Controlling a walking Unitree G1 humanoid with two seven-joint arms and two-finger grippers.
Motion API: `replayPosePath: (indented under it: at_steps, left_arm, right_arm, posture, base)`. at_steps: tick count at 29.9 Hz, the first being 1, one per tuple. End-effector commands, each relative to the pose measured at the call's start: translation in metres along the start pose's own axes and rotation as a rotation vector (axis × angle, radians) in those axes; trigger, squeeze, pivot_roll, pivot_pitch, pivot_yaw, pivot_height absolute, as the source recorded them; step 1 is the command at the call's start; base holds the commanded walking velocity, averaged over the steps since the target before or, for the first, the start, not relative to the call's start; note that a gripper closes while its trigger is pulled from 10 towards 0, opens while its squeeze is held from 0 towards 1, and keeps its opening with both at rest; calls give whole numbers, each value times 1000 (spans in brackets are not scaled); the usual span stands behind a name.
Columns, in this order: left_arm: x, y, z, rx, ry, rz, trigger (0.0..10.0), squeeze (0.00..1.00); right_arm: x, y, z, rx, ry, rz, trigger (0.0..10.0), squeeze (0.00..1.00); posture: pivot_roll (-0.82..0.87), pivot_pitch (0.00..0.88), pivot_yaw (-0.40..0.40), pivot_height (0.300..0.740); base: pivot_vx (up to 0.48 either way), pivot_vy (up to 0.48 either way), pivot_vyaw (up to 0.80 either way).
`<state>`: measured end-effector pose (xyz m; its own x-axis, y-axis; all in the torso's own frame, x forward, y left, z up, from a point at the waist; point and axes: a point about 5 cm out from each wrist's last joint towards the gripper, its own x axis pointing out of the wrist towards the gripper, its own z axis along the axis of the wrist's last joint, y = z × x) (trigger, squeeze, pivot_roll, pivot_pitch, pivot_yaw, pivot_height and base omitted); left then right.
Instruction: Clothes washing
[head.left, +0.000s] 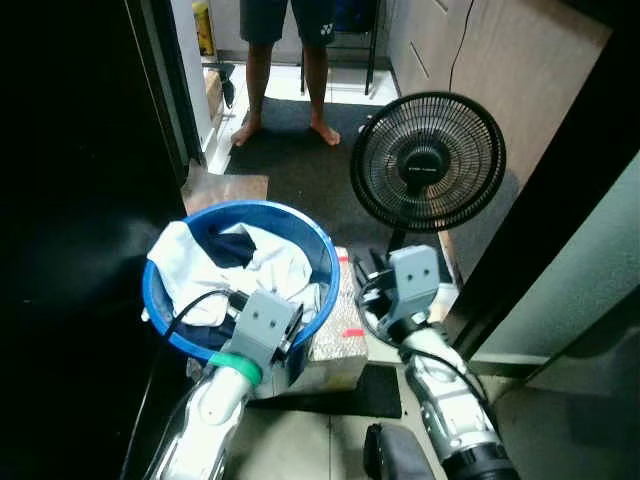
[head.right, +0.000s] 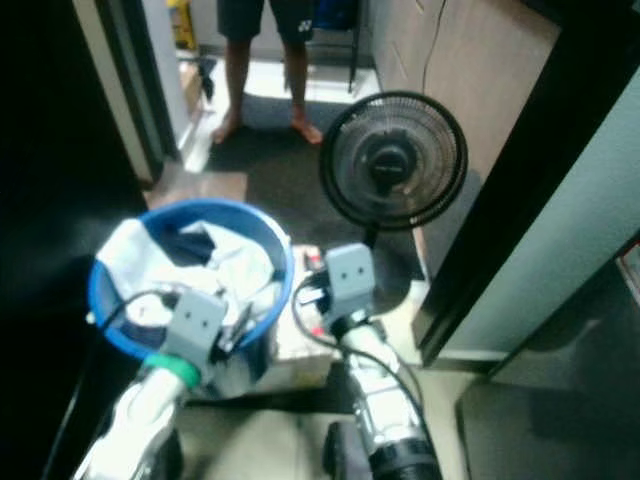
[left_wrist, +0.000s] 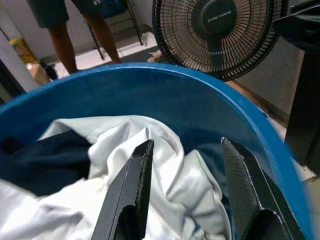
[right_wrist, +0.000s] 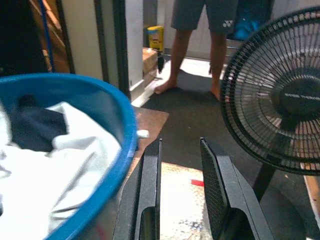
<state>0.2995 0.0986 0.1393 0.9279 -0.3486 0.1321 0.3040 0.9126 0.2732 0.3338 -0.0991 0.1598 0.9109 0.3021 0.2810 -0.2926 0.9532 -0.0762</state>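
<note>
A blue basin (head.left: 236, 208) holds a crumpled white garment (head.left: 270, 265) and a dark navy one (head.left: 232, 247). It stands beside a speckled block (head.left: 340, 335). My left gripper (head.left: 293, 322) reaches over the basin's near rim. In the left wrist view it (left_wrist: 187, 185) is open, its fingers (left_wrist: 131, 190) straddling a fold of the white garment (left_wrist: 165, 165) just inside the basin wall (left_wrist: 165, 95). My right gripper (head.left: 362, 272) hovers beside the basin's right rim (right_wrist: 117, 107), above the block. Its fingers (right_wrist: 150, 190) stand a narrow gap apart with nothing between them.
A black standing fan (head.left: 428, 162) stands close behind the right gripper. A barefoot person (head.left: 290, 60) stands on a dark mat (head.left: 300, 170) in the doorway beyond. A dark door frame bounds the left, a wooden cabinet (head.left: 520, 70) and pale wall the right.
</note>
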Motion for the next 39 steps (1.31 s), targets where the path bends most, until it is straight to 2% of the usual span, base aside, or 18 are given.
replayPosePath:
  at_steps: [1, 2, 8, 10, 11, 14, 18, 21, 23, 25, 26, 27, 28, 29, 32, 34, 35, 39]
  left_arm:
    - [-4, 1, -7, -37, 52, 11, 10000, 0]
    - [-4, 1, -7, -37, 52, 11, 10000, 0]
    - [10, 13, 26, -118, -35, 66, 10000, 0]
    - [17, 24, 48, -129, -94, 97, 10000, 0]
    - [17, 24, 48, -129, -94, 97, 10000, 0]
    - [19, 44, 69, -140, -148, 149, 10000, 0]
    - [19, 57, 77, -148, -152, 181, 10000, 0]
    - [22, 68, 73, -114, -92, 213, 10000, 0]
    - [27, 79, 61, -80, -8, 238, 10000, 0]
    - [31, 86, 43, -97, 105, 250, 10000, 0]
    - [31, 86, 43, -97, 105, 250, 10000, 0]
    - [30, 89, 33, -142, 162, 258, 10000, 0]
    - [30, 89, 33, -142, 162, 258, 10000, 0]
    - [27, 92, 20, -229, 250, 268, 10000, 0]
    - [25, 92, 15, -266, 284, 271, 10000, 0]
    - [12, 90, -5, -351, 407, 271, 10000, 0]
    - [12, 90, -5, -351, 407, 271, 10000, 0]
    - [-14, 81, -27, -492, 528, 253, 10000, 0]
  right_arm:
    - [3, 1, 8, 21, -23, 9, 10000, 0]
    - [3, 1, 8, 21, -23, 9, 10000, 0]
    - [11, 0, 35, 56, -114, 24, 10000, 0]
    - [16, 0, 52, 69, -168, 26, 10000, 0]
    - [16, 0, 52, 69, -168, 26, 10000, 0]
    - [20, 1, 65, 82, -208, 31, 10000, 0]
    - [21, 3, 67, 85, -213, 44, 10000, 0]
    - [26, 7, 63, 80, -187, 73, 10000, 0]
    - [32, 12, 53, 80, -142, 98, 10000, 0]
    - [35, 16, 45, 82, -99, 116, 10000, 0]
    - [35, 16, 45, 82, -99, 116, 10000, 0]
    - [36, 17, 41, 75, -80, 122, 10000, 0]
    - [36, 17, 41, 75, -80, 122, 10000, 0]
    - [36, 18, 36, 70, -55, 130, 10000, 0]
    - [35, 18, 35, 71, -46, 131, 10000, 0]
    - [32, 18, 30, 72, -25, 136, 10000, 0]
    - [32, 18, 30, 72, -25, 136, 10000, 0]
    - [29, 17, 25, 69, -13, 138, 10000, 0]
  posture:
    - [46, 114, -22, 505]
    - [46, 114, -22, 505]
    - [47, 116, -21, 505]
    - [45, 116, -19, 505]
    - [45, 116, -19, 505]
    - [49, 119, -19, 505]
    - [52, 124, -20, 505]
    - [65, 135, -26, 505]
    - [70, 142, -32, 505]
    - [78, 149, -40, 505]
    - [78, 149, -40, 505]
    - [83, 151, -43, 505]
    - [83, 151, -43, 505]
    - [89, 156, -50, 505]
    - [89, 156, -50, 505]
    - [94, 160, -50, 505]
    - [94, 160, -50, 505]
    - [99, 159, -49, 505]
  base:
    - [0, 0, 0]
    - [0, 0, 0]
    - [0, 0, 0]
    - [0, 0, 0]
    - [0, 0, 0]
    - [0, 0, 0]
    - [0, 0, 0]
    - [0, 0, 0]
    - [0, 0, 0]
    - [0, 0, 0]
    - [0, 0, 0]
    - [0, 0, 0]
    - [0, 0, 0]
    - [0, 0, 0]
    - [0, 0, 0]
    - [0, 0, 0]
    - [0, 0, 0]
    - [0, 0, 0]
